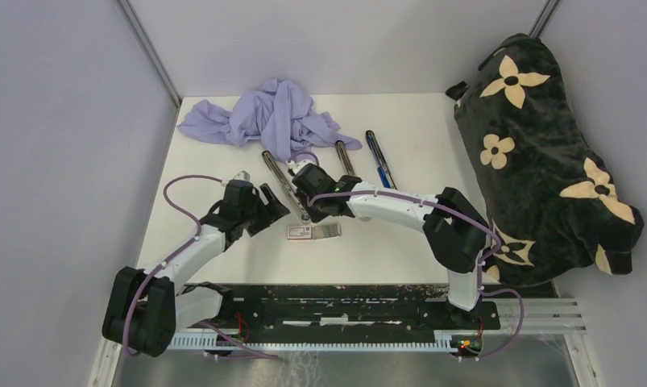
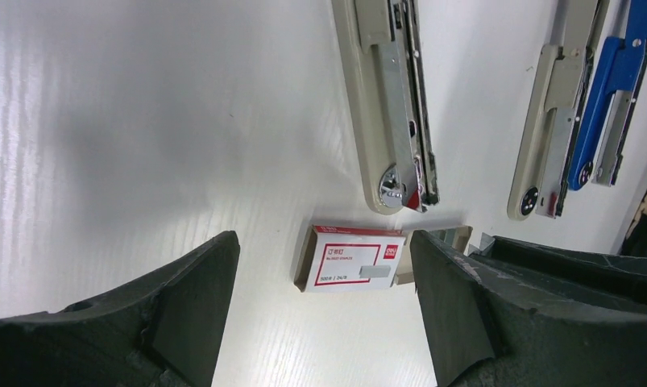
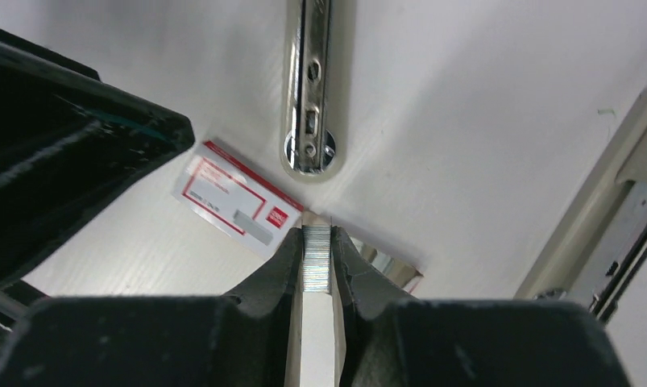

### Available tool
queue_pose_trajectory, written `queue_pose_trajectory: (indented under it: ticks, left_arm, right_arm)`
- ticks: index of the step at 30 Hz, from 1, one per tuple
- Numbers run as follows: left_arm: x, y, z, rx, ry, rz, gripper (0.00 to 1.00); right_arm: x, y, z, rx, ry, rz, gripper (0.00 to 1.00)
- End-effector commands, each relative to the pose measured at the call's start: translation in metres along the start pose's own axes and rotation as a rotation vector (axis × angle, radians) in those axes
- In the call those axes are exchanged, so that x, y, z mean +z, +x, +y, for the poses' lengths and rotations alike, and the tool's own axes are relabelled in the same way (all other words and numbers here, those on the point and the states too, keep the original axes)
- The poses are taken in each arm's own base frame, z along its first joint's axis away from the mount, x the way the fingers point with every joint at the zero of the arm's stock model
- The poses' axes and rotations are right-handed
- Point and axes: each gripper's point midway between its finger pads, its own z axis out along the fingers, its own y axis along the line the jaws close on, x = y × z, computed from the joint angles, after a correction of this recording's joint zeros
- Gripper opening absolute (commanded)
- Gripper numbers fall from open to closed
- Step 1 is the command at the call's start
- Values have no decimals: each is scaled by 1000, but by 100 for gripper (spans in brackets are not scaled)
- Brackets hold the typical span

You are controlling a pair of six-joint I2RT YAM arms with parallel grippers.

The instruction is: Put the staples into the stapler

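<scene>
Between right fingers (image 3: 281, 270): staple strip (image 3: 316, 260) clamped
Left fingers (image 2: 197, 300): spread, empty
Remaining: seat strip in stapler (image 3: 308, 89) ahead

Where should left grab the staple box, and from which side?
Grip the staple box across its two long edges, straight down from above: it lies flat, label up. The open left gripper spans its length; closing that way would probably push on the tray sticking out of one end, so rotate the wrist first.
</scene>
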Motion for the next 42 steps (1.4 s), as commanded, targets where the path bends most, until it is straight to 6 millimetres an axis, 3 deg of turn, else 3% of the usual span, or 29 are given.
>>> queue_pose_trajectory:
  ticks: [1, 7, 12, 22, 31, 42]
  left_arm:
    - [0, -9, 1, -44, 29, -15, 85]
    - [6, -5, 11, -94, 42, 19, 85]
    - [9, -3, 14, -108, 40, 36, 85]
    - [13, 0, 17, -107, 35, 49, 85]
    - [16, 2, 19, -103, 28, 65, 85]
    - [16, 1, 18, -104, 32, 62, 84]
  right_arm:
    - [-1, -58, 21, -4, -94, -178, 11]
    - [9, -87, 23, -4, -85, -270, 11]
    - [24, -96, 23, 3, -65, -301, 11]
    - [45, -98, 16, 1, -28, -302, 9]
    - [40, -102, 14, -9, -33, -316, 8]
    - [51, -95, 12, -27, -31, -286, 7]
